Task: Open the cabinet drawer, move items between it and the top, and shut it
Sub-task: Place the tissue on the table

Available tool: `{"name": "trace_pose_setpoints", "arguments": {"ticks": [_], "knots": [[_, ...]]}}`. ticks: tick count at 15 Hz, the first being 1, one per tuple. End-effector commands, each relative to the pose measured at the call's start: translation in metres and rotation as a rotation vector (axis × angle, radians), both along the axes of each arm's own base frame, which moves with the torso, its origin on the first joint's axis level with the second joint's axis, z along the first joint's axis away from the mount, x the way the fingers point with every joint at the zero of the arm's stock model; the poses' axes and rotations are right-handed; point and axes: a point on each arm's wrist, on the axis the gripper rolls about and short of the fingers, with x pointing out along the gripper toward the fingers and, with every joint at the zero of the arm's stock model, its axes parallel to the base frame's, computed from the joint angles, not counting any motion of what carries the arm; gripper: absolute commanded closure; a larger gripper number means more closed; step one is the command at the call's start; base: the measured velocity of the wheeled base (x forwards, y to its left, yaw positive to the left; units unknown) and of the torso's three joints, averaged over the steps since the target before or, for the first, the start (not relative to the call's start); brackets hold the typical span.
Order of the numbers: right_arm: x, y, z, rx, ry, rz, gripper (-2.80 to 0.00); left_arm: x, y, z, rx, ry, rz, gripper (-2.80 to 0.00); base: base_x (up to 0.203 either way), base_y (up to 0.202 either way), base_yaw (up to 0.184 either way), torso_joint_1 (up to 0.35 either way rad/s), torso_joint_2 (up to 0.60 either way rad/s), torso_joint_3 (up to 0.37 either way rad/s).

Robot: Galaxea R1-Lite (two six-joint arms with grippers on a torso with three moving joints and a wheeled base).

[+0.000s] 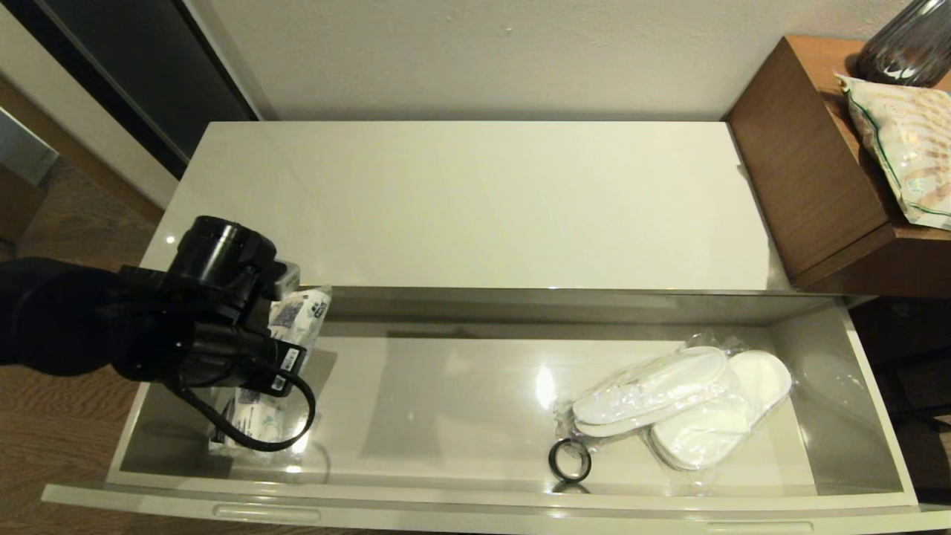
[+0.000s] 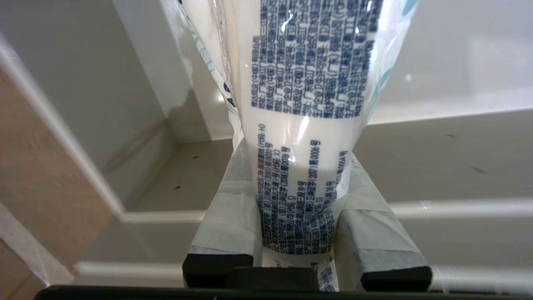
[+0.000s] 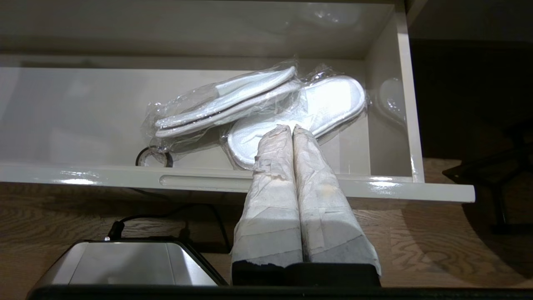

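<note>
**Drawer open; tissue pack in the left gripper's grasp over the drawer's left end**

Cabinet drawer (image 1: 475, 416), wide, shallow, glossy cream-grey, stands pulled fully out, so the opening step is judged done. Left gripper (image 2: 297, 233), paper-taped fingers, is clamped on the white rectangular tissue pack with dark blue print (image 2: 308, 104). In the head view the pack (image 1: 293, 327) sits at the left end of the drawer, by its back wall; whether its lower end touches the drawer floor cannot be told. Direction of this transfer, in or out, cannot be judged from the frames.

White flat slippers in a crinkly clear plastic bag (image 1: 683, 405) lie on the drawer floor toward the right end, a small black ring (image 1: 570, 461) just beside them at the front. Long glossy cream-white cabinet top (image 1: 475, 208) carries nothing at present.

Left to do, as judged: finish placing the pack, any slipper move, close the drawer.

Right gripper (image 3: 292, 131) is parked in front of the drawer, fingers pressed together, empty.

Surroundings: wood-grain floor (image 1: 52, 416); plain pale wall (image 1: 483, 52) behind; brown wooden side table (image 1: 810, 163) at right, bearing a green-trimmed snack bag (image 1: 906, 141) and a dark ribbed vase (image 1: 906, 41).
</note>
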Motion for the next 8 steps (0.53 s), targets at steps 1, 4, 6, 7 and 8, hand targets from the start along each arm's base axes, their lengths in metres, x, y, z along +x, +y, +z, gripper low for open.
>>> {"name": "trace_pose_setpoints", "arguments": {"ticks": [1,4,6,7,8], "knots": [[0.0,0.0,0.0,0.0,0.001,0.0,0.0,-0.022,-0.002,0.039,-0.026,-0.084,-0.029,0.0,0.0,0.0,0.0,0.0,0.0,0.0],[0.0,0.0,0.0,0.0,0.001,0.0,0.0,-0.019,-0.008,0.079,-0.052,-0.171,-0.048,0.0,0.0,0.0,0.0,0.0,0.0,0.0],[0.0,0.0,0.0,0.0,0.001,0.0,0.0,0.006,-0.017,0.104,-0.069,-0.236,-0.047,0.0,0.0,0.0,0.0,0.0,0.0,0.0],[0.0,0.0,0.0,0.0,0.001,0.0,0.0,0.028,-0.025,0.114,-0.077,-0.266,-0.044,0.0,0.0,0.0,0.0,0.0,0.0,0.0],[0.0,0.0,0.0,0.0,0.001,0.0,0.0,0.056,-0.034,0.115,-0.075,-0.286,-0.035,0.0,0.0,0.0,0.0,0.0,0.0,0.0]]}}
